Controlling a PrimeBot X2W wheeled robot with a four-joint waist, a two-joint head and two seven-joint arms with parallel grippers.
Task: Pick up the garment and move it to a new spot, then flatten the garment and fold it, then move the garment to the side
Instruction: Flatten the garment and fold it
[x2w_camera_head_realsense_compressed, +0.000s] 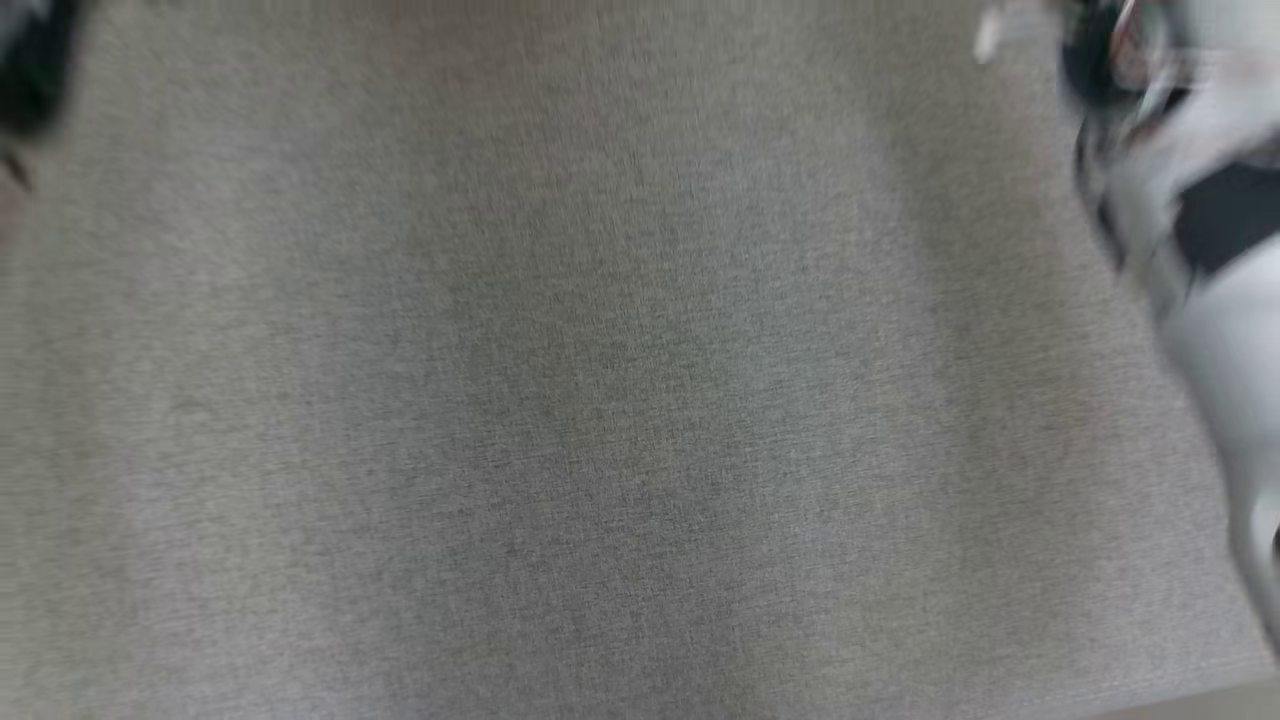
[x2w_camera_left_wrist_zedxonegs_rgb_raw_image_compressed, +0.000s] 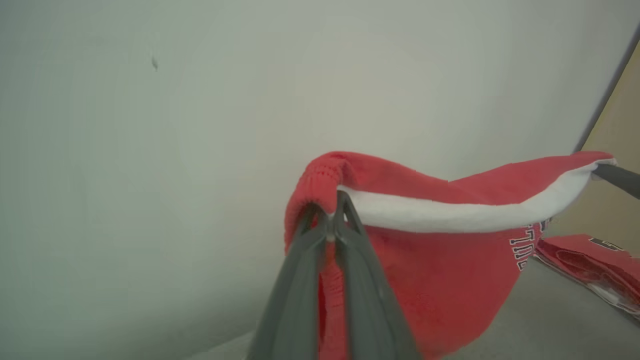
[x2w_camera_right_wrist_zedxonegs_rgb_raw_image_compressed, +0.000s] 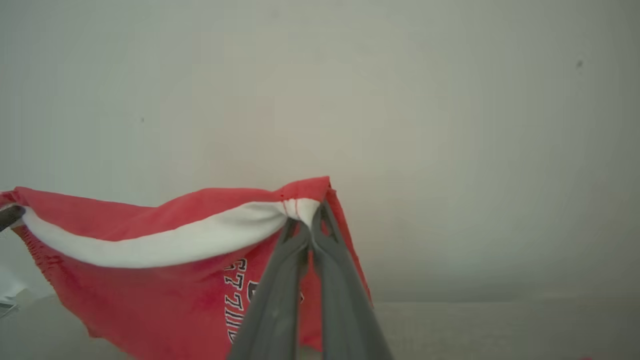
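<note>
Two claws, one garment: the left claw (x2w_camera_left_wrist_zedxonegs_rgb_raw_image_compressed: 332, 212) is clamped on a ribbed red corner of the garment (x2w_camera_left_wrist_zedxonegs_rgb_raw_image_compressed: 440, 280), its two fingers pressed together on the cloth. The right claw (x2w_camera_right_wrist_zedxonegs_rgb_raw_image_compressed: 309, 225) pinches the opposite corner the same way, at a seam where red meets white. Between the claws the garment hangs in the air. Its top edge sags in a shallow curve with a white band along it, and the red body drops below the fingertips, with dark, white-edged lettering (x2w_camera_right_wrist_zedxonegs_rgb_raw_image_compressed: 237, 295) on its face. Beyond both claws stands a plain pale wall (x2w_camera_left_wrist_zedxonegs_rgb_raw_image_compressed: 200, 125). Below the left claw and off to its right, a second red piece (x2w_camera_left_wrist_zedxonegs_rgb_raw_image_compressed: 590, 265) lies on the grey table (x2w_camera_left_wrist_zedxonegs_rgb_raw_image_compressed: 550, 320), apart from the held garment. The head view is blurred and shows the table, with a pale forearm (x2w_camera_head_realsense_compressed: 1220, 330) at the right edge.
</note>
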